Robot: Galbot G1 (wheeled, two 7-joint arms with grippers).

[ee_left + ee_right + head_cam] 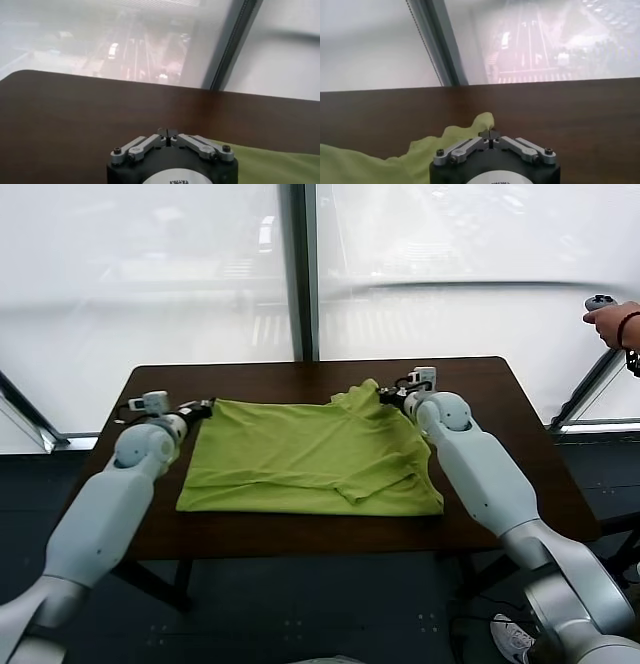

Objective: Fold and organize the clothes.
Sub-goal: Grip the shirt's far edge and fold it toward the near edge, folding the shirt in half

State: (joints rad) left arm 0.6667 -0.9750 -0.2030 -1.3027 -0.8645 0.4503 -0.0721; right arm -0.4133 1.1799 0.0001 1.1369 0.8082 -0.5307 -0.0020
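Roughly, near to far:
Near edge: the T-shirt (310, 454) is lying flat on the tabletop (500, 399), its near hem straight, some creases showing.
Far left corner: the left end effector (203, 408) is pinching the fabric, jaws together on it.
Far right corner: the right end effector (388, 394) is clamping a raised bunch of cloth.
Progress: early, I am judging; both far corners are being held, no full fold is showing, tidying is remaining.
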